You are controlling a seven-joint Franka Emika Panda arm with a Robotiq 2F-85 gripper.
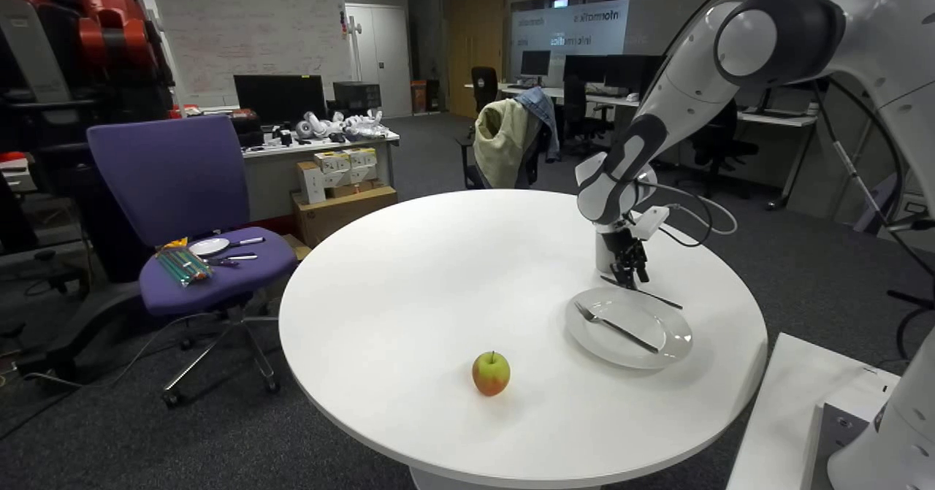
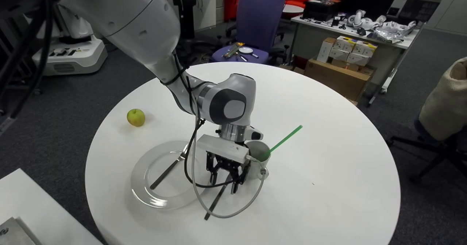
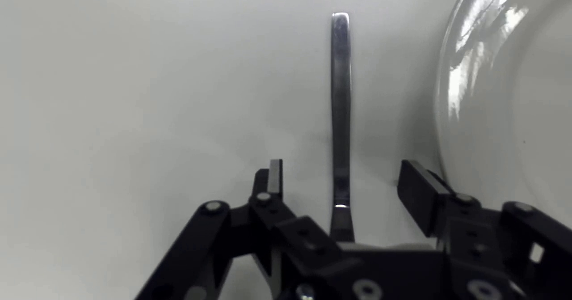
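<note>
Beside the gripper point(image 2: 223, 185), the plate point(image 2: 139, 175) holds a fork point(image 2: 166, 172), the cup point(image 2: 257, 150) a straw point(image 2: 286, 138).

The arm point(image 1: 690, 81) bends over at its elbow point(image 1: 778, 33) and slants down to the wrist point(image 2: 234, 104). Below it the black claw point(image 3: 342, 175) points downward, its two fingers point(image 3: 275, 175) spread well apart.

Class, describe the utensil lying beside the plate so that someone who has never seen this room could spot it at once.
On the round white table, find the big plate. Close beside it, straddled by the open gripper in the wrist view, lies a slim, straight metal utensil. Unlike the fork, which rests on the plate, it lies directly on the table.
</note>
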